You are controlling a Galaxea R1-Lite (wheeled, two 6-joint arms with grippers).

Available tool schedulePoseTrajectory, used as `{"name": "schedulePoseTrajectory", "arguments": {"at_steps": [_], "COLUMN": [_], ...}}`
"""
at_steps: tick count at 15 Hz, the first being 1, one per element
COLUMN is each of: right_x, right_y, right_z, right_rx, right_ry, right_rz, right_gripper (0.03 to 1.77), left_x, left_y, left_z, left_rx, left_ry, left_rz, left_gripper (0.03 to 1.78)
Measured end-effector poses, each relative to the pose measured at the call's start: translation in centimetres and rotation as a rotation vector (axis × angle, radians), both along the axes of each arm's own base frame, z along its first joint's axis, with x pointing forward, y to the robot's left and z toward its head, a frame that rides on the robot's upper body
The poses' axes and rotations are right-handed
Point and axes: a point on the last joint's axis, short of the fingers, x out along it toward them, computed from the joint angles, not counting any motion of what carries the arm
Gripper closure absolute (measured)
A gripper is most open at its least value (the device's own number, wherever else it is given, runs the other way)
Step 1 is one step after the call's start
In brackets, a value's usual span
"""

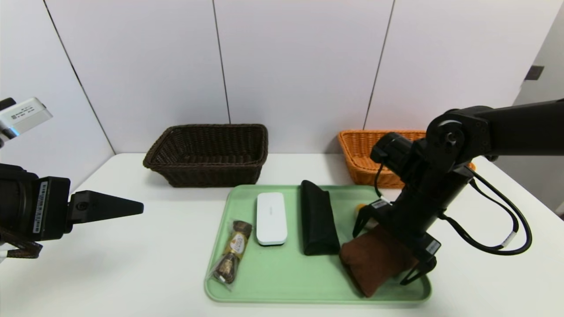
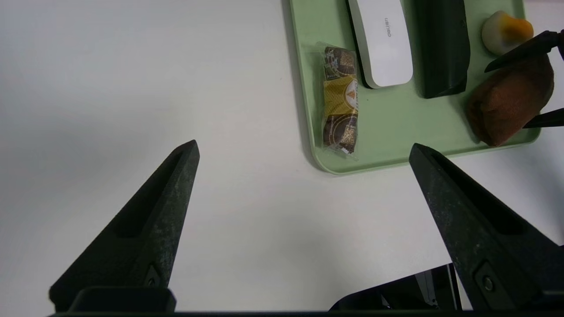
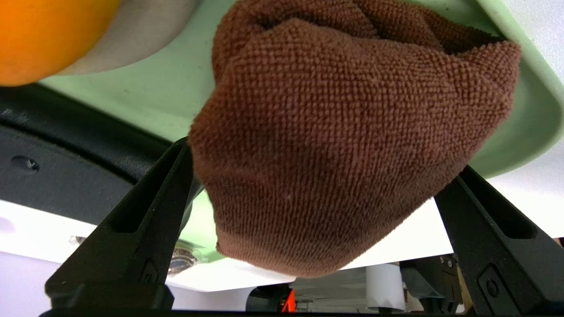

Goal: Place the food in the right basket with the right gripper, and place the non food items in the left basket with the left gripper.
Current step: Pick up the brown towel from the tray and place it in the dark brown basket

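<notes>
My right claw (image 1: 390, 246) points steeply down over the tray's (image 1: 282, 281) near right corner, fingers spread wide on either side of the brown towel (image 1: 374, 259); I cannot confirm contact. The bun (image 2: 504, 31) sits just behind the towel. On the tray, left to right: sweets (image 1: 232, 252), white slab (image 1: 271, 218), black roll (image 1: 317, 216). My left claw (image 2: 304, 149) hangs spread and empty above the bare table (image 1: 132, 264), well left of the tray. The dark basket (image 1: 209, 154) and orange basket (image 1: 365, 154) stand behind the tray, left and right.
</notes>
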Motion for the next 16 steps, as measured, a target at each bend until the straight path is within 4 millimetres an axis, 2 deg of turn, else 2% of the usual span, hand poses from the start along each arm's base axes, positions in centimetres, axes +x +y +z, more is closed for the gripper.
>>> {"name": "schedulePoseTrajectory", "arguments": {"at_steps": [2,6,9,11,16], "right_x": [0.1,0.2,0.2,0.1,-1.0], "right_y": [0.1,0.2,0.2,0.1,-0.4], "right_z": [-0.3,-0.5,-0.5,-0.3,1.5], "right_rx": [-0.004,-0.002,-0.002,0.002,0.021], "right_ry": [0.006,0.014,0.016,0.01,-0.019], "right_rz": [0.0,-0.003,-0.004,-0.008,-0.023], "right_gripper": [0.09,0.7,1.0,1.4,1.4], "left_x": [-0.1,-0.4,-0.6,-0.7,-0.8], "left_y": [0.0,0.1,0.2,0.2,0.3], "left_z": [0.0,-0.1,-0.1,0.0,0.1], "left_rx": [0.0,-0.002,-0.003,-0.004,-0.006], "left_ry": [0.0,-0.002,-0.007,-0.009,-0.018], "left_rz": [0.0,-0.002,-0.002,-0.002,-0.001], "left_gripper": [0.12,0.12,0.12,0.12,0.12]}}
